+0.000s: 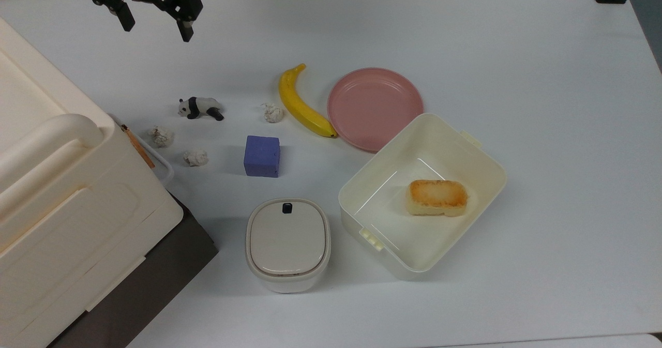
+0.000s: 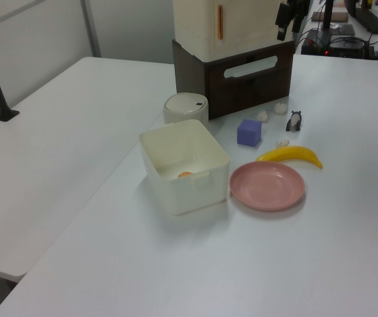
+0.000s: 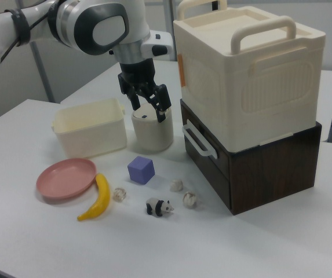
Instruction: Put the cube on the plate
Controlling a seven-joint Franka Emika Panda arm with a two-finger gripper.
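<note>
Cube point(image 1: 262, 155) sits on the table point(image 1: 543, 79), free of the plate point(image 1: 375, 107); I use the cube as ref. Banana point(image 1: 303, 102) lies btw. cube and plate, its tip touching the plate rim. Tub point(image 1: 481, 156) beyond the plate overlaps part of the rim in the top view; bread point(image 1: 437, 197) inside. Lidded pot point(image 1: 287, 243) near cube. Panda point(image 1: 199, 107) nearby. Gripper point(image 1: 155, 26) well apart from cube, up in the air, fingers spread wide, holding nothing. I see the arm cut off at the top view's upper edge.
</note>
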